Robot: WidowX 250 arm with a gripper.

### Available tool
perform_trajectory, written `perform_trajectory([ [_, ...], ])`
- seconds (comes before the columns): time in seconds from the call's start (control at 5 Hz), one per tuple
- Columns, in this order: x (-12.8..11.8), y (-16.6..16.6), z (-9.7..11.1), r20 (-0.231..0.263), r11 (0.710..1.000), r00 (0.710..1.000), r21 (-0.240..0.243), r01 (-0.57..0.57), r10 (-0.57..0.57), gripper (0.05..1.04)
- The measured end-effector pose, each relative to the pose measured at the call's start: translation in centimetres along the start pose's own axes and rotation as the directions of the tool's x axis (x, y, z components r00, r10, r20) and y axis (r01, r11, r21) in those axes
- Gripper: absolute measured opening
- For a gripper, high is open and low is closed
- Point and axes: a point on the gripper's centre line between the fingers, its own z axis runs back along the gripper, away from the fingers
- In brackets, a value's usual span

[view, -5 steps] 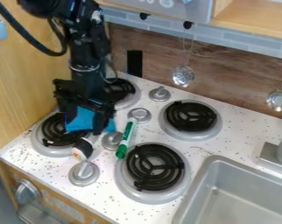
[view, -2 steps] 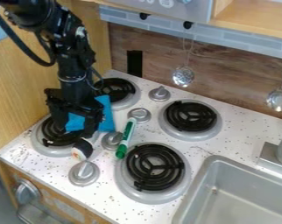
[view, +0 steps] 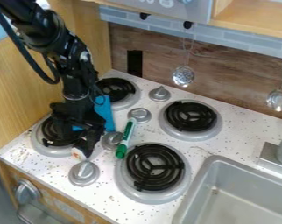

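Note:
Over the front-left burner hangs the black gripper (view: 76, 137), pointing down, its two fingers apart. The right-hand finger overlaps the dark upper part of a small white item with an orange mark (view: 79, 153); whether they touch, I cannot tell. A blue cloth (view: 106, 114) lies behind and to the right of the gripper, and a bit of blue also shows between the fingers. A green and white marker (view: 125, 138) rests to the right, between a stove knob and the front-right burner.
Black coil burners (view: 156, 167) and silver knobs (view: 84, 173) stand up from the speckled white counter (view: 216, 147). A grey sink (view: 238, 197) is at the lower right. Metal ladles (view: 183, 76) hang along the back wall, and a wooden panel (view: 23, 83) stands left.
The gripper has come lower and toward the front, over the small white item. More of the blue cloth is uncovered behind it. The marker has stayed put.

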Motion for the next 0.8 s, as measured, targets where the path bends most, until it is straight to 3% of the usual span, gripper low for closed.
perform_trajectory([
  [0.6,0.5,0.3,-2.3,-0.02,0.999,1.0,0.034,-0.004,0.005,1.001],
  [0.8,0.4,0.3,-2.6,-0.023,0.999,1.0,0.032,-0.007,0.008,0.949],
])
